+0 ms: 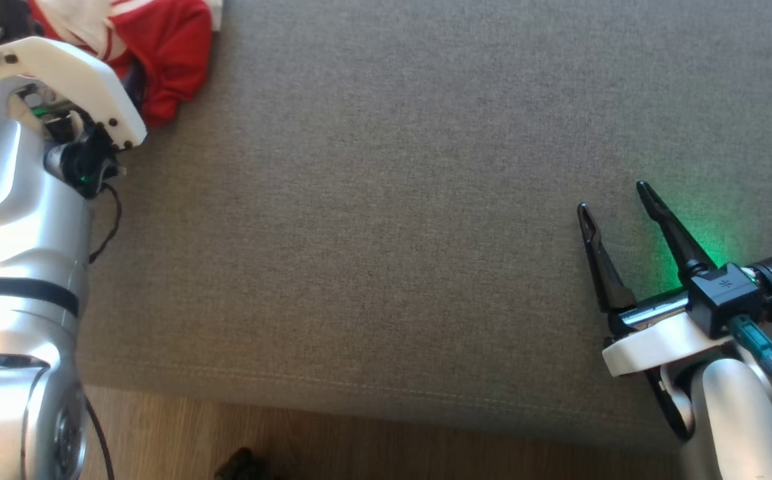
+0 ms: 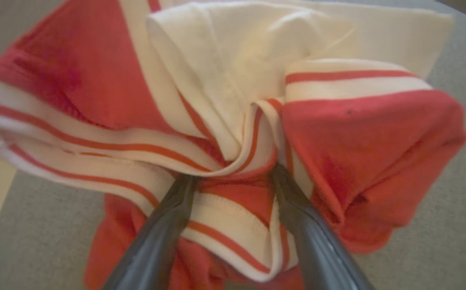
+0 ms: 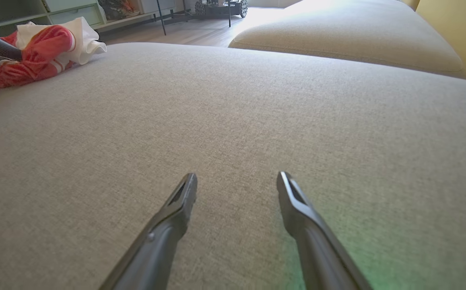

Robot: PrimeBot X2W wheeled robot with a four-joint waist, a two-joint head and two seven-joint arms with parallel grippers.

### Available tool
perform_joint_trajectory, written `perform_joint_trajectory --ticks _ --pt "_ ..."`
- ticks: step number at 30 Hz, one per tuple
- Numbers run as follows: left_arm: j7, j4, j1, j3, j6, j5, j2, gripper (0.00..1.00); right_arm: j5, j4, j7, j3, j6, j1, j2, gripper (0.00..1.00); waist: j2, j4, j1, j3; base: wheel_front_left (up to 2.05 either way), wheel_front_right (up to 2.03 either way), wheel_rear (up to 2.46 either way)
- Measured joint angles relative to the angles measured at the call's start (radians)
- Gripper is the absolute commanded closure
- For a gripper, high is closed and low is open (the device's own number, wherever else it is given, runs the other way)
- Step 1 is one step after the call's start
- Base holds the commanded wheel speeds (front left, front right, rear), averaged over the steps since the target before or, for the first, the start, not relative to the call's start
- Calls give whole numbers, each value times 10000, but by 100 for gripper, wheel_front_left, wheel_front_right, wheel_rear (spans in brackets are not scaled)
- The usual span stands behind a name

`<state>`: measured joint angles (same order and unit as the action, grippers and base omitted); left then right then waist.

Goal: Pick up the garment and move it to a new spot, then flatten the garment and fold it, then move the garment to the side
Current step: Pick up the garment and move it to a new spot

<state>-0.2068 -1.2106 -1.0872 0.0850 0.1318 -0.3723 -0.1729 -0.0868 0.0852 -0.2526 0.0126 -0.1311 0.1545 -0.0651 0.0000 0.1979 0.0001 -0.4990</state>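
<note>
Left wrist view: the left hand, fingers spread, straddles a fold of the crumpled red-and-white garment at the far-left edge of the sofa cushion. Pinching only that thin fold could let it slip. One garment; two hands, the right hand spread, empty.
</note>
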Motion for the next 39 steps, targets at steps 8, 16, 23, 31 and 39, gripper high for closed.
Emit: perform_joint_trajectory --ticks 8,16,23,31,39 --pt "1325 144 40 431 0 -383 140 100 393 -42 -29 151 0 4 8 0 0 87 1 -175 0 0 0" --pt "4010 757 546 1218 0 -153 -313 100 738 314 -29 -125 0 19 36 0 0 48 0 430 0 0 0" --pt "4552 2612 799 2261 2 -79 -533 100 1499 483 -29 -268 0 -24 46 0 0 -122 0 1466 0 0 0" --pt "4406 5482 2507 3440 0 -1110 -997 100 2337 278 -29 -589 0 -345 96 0 0 -1087 -1 2473 0 0 0" --pt "3490 7983 3568 4679 -17 -909 -1164 100 2648 52 -29 -769 0 -543 115 0 0 -2761 -1 2741 0 0 0"
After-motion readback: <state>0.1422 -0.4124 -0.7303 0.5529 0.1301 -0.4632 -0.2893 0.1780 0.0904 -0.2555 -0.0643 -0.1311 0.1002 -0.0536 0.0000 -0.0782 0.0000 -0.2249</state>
